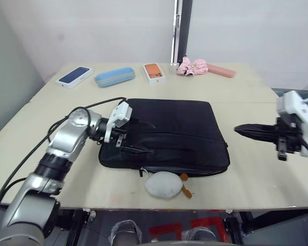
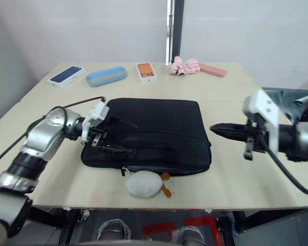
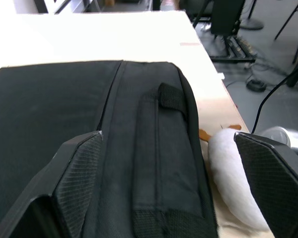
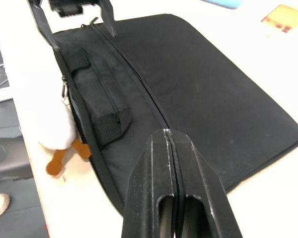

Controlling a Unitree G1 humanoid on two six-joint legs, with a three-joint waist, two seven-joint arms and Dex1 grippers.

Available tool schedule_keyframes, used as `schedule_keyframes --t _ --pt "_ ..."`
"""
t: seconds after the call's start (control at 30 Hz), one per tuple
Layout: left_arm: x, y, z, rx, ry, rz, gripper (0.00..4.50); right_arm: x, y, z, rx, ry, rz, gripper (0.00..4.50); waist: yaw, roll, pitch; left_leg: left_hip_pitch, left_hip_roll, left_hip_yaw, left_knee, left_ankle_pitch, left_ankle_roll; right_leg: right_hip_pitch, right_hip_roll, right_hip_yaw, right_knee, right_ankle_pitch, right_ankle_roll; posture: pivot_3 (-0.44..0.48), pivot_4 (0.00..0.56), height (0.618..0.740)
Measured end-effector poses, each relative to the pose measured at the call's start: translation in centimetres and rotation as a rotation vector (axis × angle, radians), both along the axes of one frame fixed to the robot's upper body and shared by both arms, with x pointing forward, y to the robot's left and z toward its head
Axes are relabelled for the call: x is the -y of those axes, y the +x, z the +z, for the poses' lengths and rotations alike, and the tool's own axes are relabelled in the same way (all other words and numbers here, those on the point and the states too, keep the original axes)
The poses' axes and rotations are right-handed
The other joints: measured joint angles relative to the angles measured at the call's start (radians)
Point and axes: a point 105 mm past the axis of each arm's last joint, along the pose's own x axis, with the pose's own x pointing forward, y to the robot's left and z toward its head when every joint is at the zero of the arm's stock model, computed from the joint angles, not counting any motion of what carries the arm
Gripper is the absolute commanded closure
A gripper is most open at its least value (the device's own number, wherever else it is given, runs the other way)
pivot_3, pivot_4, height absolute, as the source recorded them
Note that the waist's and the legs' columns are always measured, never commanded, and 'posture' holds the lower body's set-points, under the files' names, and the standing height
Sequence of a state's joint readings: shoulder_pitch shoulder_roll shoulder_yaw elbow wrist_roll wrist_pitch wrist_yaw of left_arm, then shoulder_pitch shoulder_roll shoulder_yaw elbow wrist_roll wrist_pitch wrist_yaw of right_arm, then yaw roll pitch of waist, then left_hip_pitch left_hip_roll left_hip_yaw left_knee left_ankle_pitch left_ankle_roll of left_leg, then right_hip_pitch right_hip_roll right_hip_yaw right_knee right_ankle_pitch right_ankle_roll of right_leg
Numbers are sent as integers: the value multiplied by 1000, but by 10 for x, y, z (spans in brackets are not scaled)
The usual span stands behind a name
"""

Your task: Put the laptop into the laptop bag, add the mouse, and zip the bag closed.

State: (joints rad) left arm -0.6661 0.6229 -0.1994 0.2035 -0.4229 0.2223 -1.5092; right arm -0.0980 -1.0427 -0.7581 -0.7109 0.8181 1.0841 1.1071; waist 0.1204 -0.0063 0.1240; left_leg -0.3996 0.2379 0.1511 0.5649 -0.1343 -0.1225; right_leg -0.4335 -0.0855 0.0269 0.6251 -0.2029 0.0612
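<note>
On the table [image 1: 256,87], dead centre, the laptop bag [image 1: 179,128] lies flat with its strap handle and zip edge facing the near side, and a puffy white plush [image 1: 164,184] with two flat orange feet is touching that near edge at about 6 o'clock. No laptop or mouse on the tabletop that I can make out, and I honestly can't tell if they're already inside. My read is the zip is what's left, though the zipper pull is too small to pick out. To do it well I'd pin the bag with one gripper near the corner so the fabric stays taut, then have the other grab the pull and drag straight along the seam, not upward, or the soft side will just bunch up. Also watch that white plush, it could snag in the zip line. Pose-wise, the left gripper [image 1: 135,136] reaches in from 9 o'clock with the forearm roughly level, its two fingers spread wide over the bag's left end around the handle area, not clamping anything. The right gripper [image 1: 245,130] hangs off at 3 o'clock, just clear of the bag's right edge, fingers pressed together and empty, pointing in at the bag.
</note>
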Motion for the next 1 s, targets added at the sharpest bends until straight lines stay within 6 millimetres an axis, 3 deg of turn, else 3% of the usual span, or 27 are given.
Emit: schedule_keyframes --t 0.1,0.37,0.43,0.5,0.63,0.8,1.0 --pt "5 4 -8 -8 -4 -34 1458 0 -11 1 -45 11 -4 3385 1 0 0 0 0 0 1 0 0 0 0 0 1 0 0 0 150 740" --pt "19 21 -19 6 -19 -47 4346 -13 -33 3 -122 -3 58 591 15 0 0 0 0 -1 4 0 1 0 0 0 3 0 0 0 150 740" --pt "22 21 -32 -10 7 -55 4500 -17 -37 -1 -157 -4 76 14 20 0 0 -1 0 -1 4 0 1 0 0 0 3 0 0 0 150 740" --pt "22 21 -41 -1 33 -62 4500 -21 -38 -5 -173 -8 88 14 24 0 0 -1 0 -1 5 0 1 0 0 0 3 0 0 0 150 740" --pt "24 25 -40 50 55 -72 4500 -30 -37 -16 -211 -15 119 14 30 0 0 -1 0 -1 6 0 1 1 -1 0 4 0 0 0 150 740" --pt "23 29 -43 56 60 -60 4500 -50 -23 -46 -324 -9 190 14 26 1 -1 1 0 -3 9 0 0 3 -1 0 5 1 1 0 150 740" --pt "24 33 -43 77 72 -59 4500 -75 -4 -67 -372 20 312 14 21 1 -1 2 -1 -4 10 0 0 6 -3 -1 5 2 2 0 150 740"
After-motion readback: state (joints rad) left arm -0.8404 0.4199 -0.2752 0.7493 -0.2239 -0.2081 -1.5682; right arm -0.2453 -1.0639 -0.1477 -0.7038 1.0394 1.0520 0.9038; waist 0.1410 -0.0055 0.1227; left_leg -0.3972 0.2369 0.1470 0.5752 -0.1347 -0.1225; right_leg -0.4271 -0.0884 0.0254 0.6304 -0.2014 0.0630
